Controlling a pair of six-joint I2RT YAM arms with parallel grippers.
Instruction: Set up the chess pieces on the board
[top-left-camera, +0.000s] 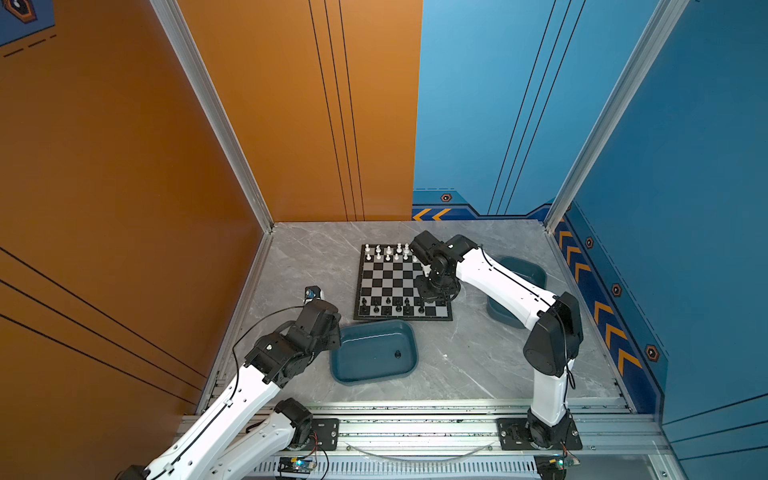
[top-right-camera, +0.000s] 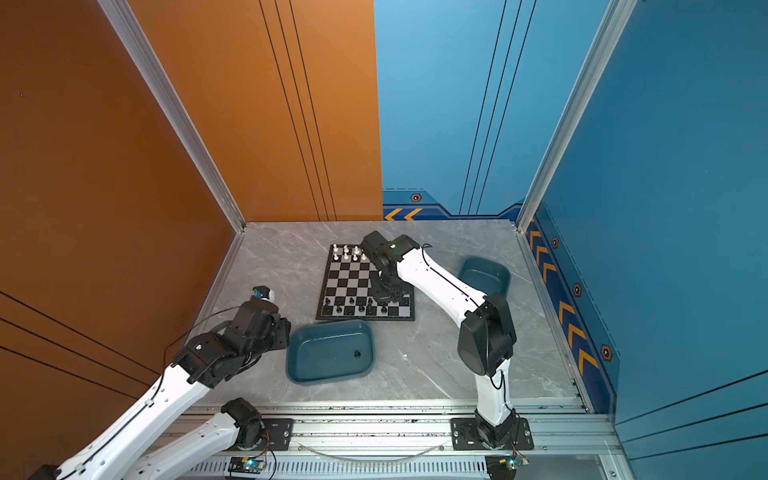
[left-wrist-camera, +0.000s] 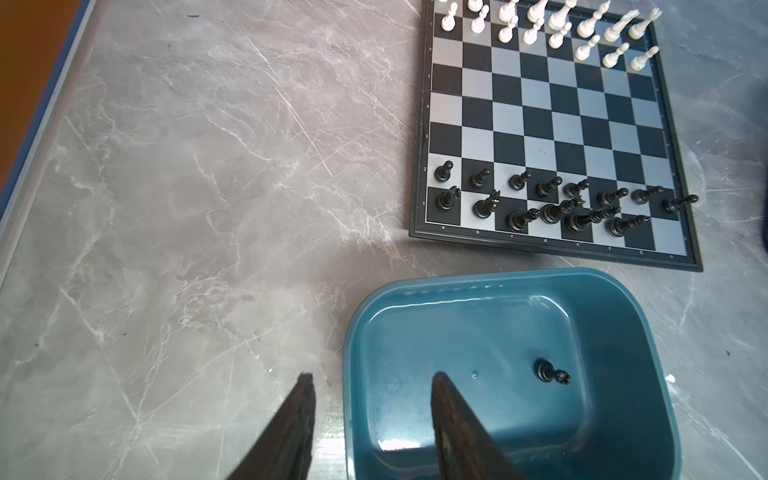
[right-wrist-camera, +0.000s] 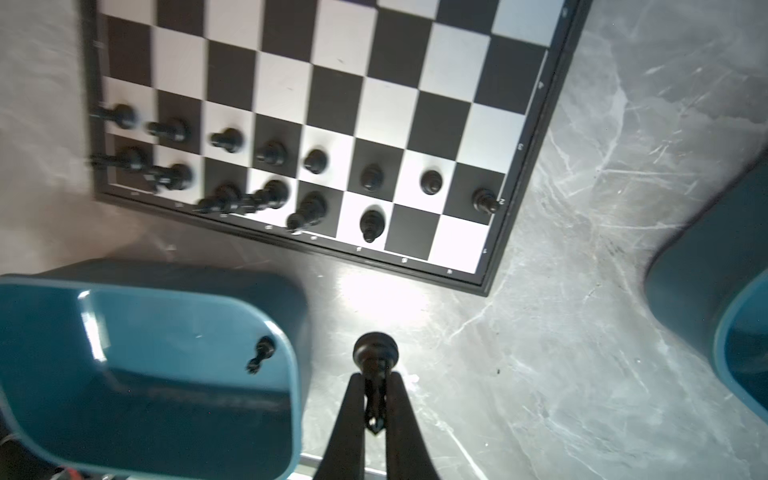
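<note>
The right gripper (right-wrist-camera: 376, 388) pinches a glossy black chess piece (right-wrist-camera: 376, 352) by its stem, round base outward, jaws closed tight. Just ahead lies the board (right-wrist-camera: 440, 124), carrying fourteen black chessmen (left-wrist-camera: 548, 187). Beside the half-open, empty left gripper (left-wrist-camera: 372, 376), one lone black piece (left-wrist-camera: 550, 371) sits in a teal tray (left-wrist-camera: 615, 332).

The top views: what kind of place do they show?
Most likely a robot test cell in a lab, not a home. Two white robot arms are mounted on an aluminium rail, orange and blue panel walls enclose a marble-look table, and a chessboard serves as the exercise.
</note>
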